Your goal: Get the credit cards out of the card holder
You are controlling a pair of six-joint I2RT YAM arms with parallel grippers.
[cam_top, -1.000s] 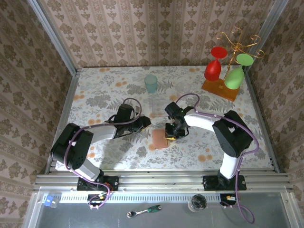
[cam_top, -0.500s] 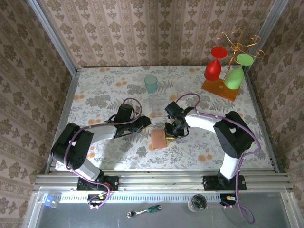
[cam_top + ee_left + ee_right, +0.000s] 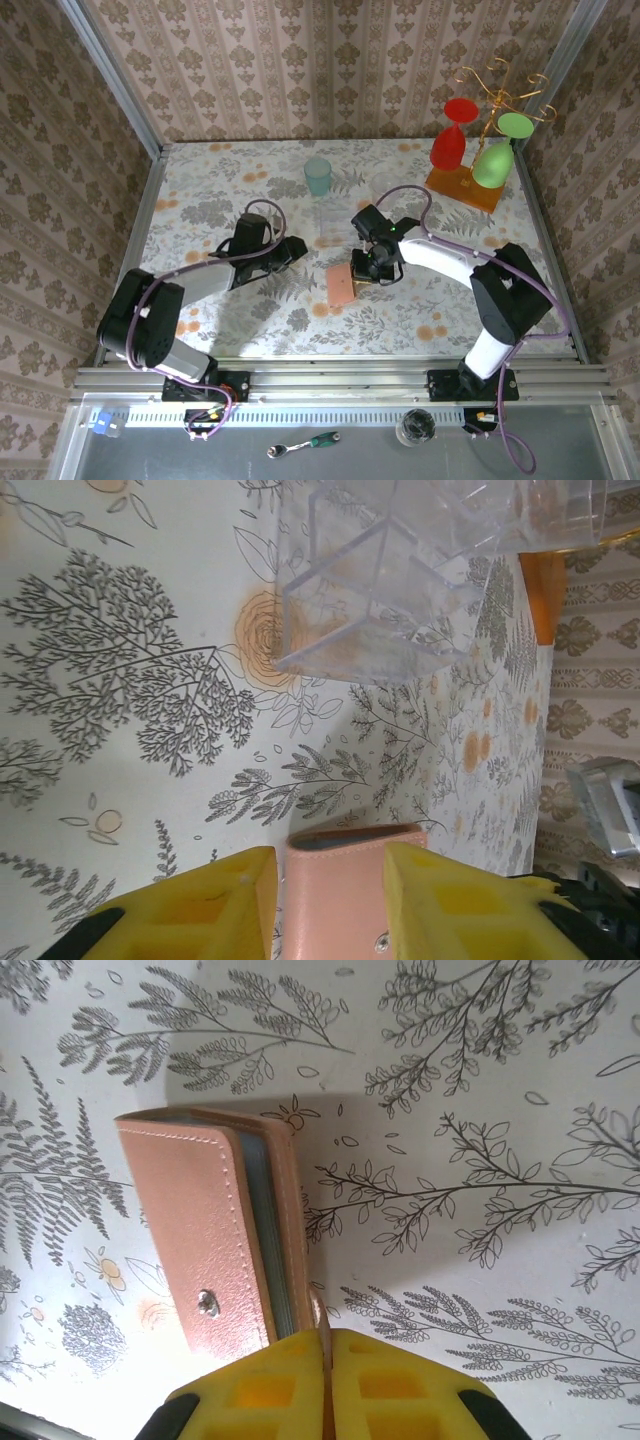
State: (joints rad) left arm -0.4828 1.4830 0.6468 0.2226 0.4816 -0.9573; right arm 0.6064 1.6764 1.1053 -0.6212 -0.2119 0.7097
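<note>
Near ledge: wrench [image 3: 300,445], tumbler [image 3: 415,428]. Mid-worktop [image 3: 200,190]: card holder [image 3: 341,285], nearly folded, snap side up, touching the right claw [image 3: 364,270], which is pinched shut on its cover edge. Left claw [image 3: 296,247] is part open and empty, aimed at the holder across a gap. Versus a second ago: holder nudged up-right with the right claw, left claw backed off. Behind: clear organiser [image 3: 330,222] close to both claws, teal cup [image 3: 317,176], glass rack [image 3: 462,187] in the far right corner.

One card holder [image 3: 341,285], one teal cup [image 3: 318,176], one red glass [image 3: 450,140], one green glass [image 3: 495,160], one left pincer [image 3: 330,875], one right pincer [image 3: 325,1355].
</note>
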